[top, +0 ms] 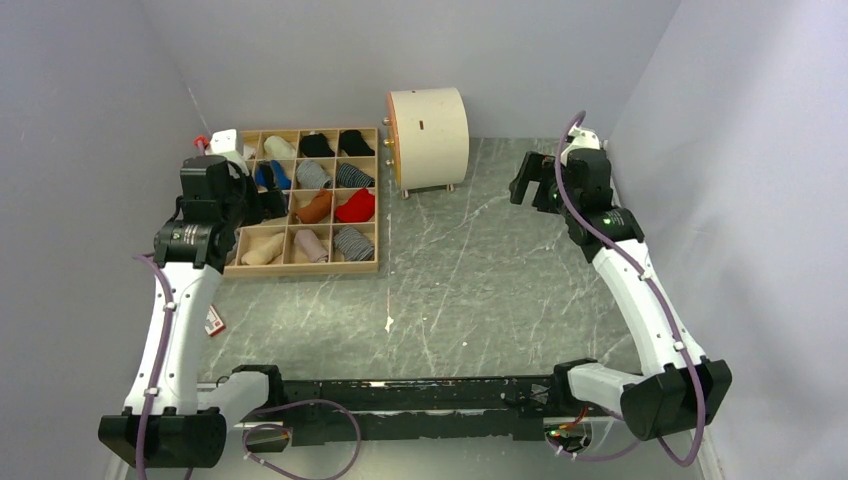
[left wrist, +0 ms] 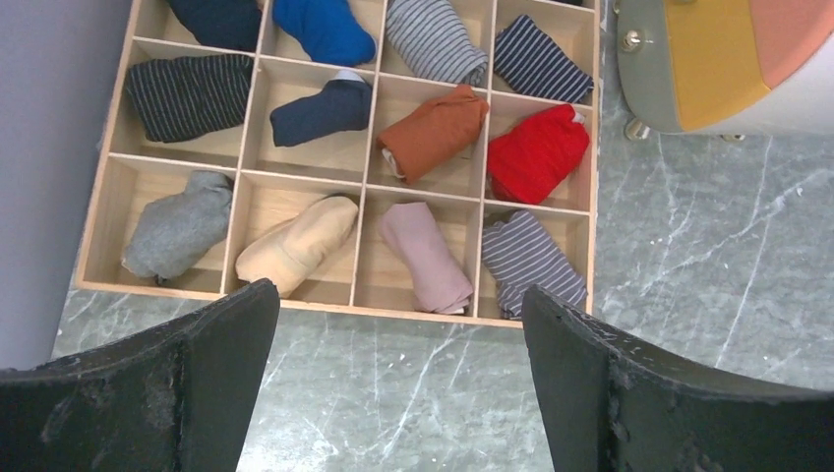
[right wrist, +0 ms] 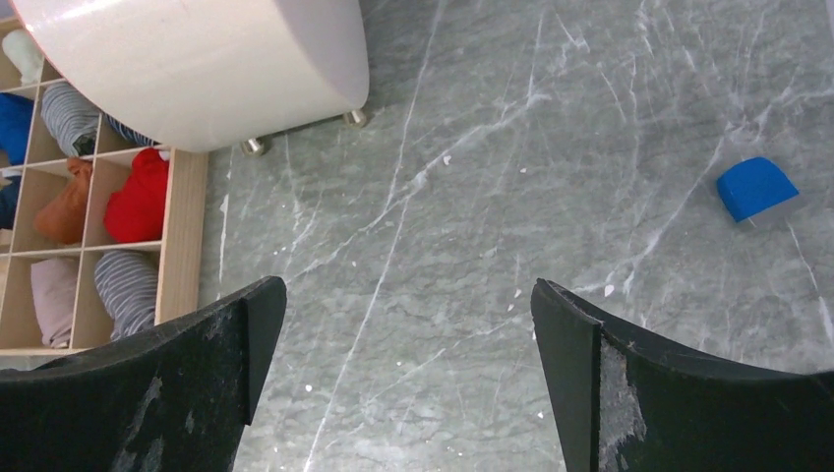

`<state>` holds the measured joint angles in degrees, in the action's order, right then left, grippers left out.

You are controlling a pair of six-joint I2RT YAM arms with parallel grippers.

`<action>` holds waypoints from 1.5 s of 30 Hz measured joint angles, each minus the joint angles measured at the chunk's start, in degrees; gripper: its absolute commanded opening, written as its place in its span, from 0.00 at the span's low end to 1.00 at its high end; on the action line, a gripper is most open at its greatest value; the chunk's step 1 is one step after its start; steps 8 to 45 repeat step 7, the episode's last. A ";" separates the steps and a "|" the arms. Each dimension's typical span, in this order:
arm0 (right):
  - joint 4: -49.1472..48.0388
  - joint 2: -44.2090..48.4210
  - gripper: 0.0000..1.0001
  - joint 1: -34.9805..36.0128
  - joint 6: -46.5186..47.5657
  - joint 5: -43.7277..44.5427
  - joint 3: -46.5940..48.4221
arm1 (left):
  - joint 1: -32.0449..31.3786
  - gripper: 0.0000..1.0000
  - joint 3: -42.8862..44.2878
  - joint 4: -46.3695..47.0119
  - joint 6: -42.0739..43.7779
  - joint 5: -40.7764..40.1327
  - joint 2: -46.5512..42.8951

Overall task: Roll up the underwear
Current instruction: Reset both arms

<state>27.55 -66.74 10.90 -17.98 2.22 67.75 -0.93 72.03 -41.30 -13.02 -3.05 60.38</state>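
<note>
Underwear (left wrist: 425,254) along tray (left wrist: 334,305) front edge

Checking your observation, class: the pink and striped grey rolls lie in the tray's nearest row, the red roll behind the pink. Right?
No: in the left wrist view the red roll sits behind the striped grey roll, not the pink roll.
</note>
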 measured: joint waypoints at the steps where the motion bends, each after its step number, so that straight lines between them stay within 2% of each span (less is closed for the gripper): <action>1: 0.20 0.04 1.00 0.09 0.02 0.00 0.00 | 0.00 0.97 0.00 -0.11 -0.13 0.42 -0.02; 7: 1.57 1.99 1.00 0.07 1.11 0.22 0.00 | 0.00 0.97 -0.02 -0.13 -0.83 2.38 -0.13; 45: 1.57 1.99 1.00 0.07 1.11 0.22 0.00 | 0.00 0.97 -0.02 -0.13 -0.83 2.38 -0.13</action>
